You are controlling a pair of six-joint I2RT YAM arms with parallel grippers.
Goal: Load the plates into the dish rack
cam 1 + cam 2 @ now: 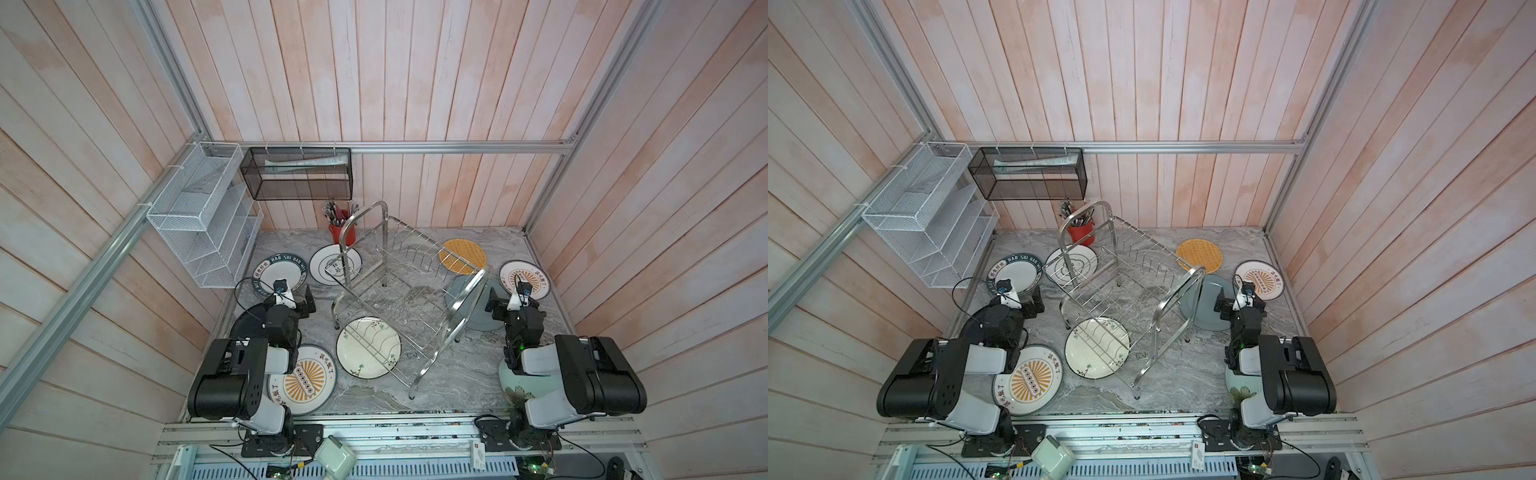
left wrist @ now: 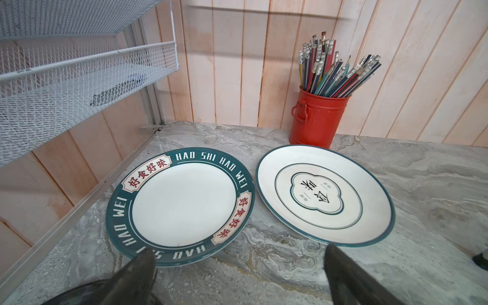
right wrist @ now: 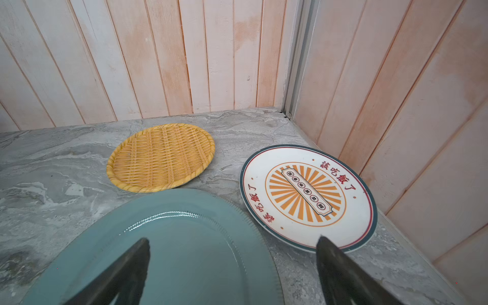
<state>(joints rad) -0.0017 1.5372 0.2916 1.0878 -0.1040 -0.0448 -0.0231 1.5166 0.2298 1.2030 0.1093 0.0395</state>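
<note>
Grey marble table (image 1: 457, 374): dish rack (image 1: 409, 291) askew mid-table, plates (image 1: 309, 380) flat all round it. Cream floral plate (image 1: 368, 353) partly beneath rack's near corner, orange lattice plate (image 1: 463, 256) behind-right, red pencil pot (image 1: 343, 232) behind-left.

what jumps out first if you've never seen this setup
The shiny steel dish rack stands askew in the middle of the table with no plate in its prongs. Flat around it lie the sunburst plate at the front left, the woven orange plate behind, and more. A red can bristling with pencils sits against the back wall.
</note>
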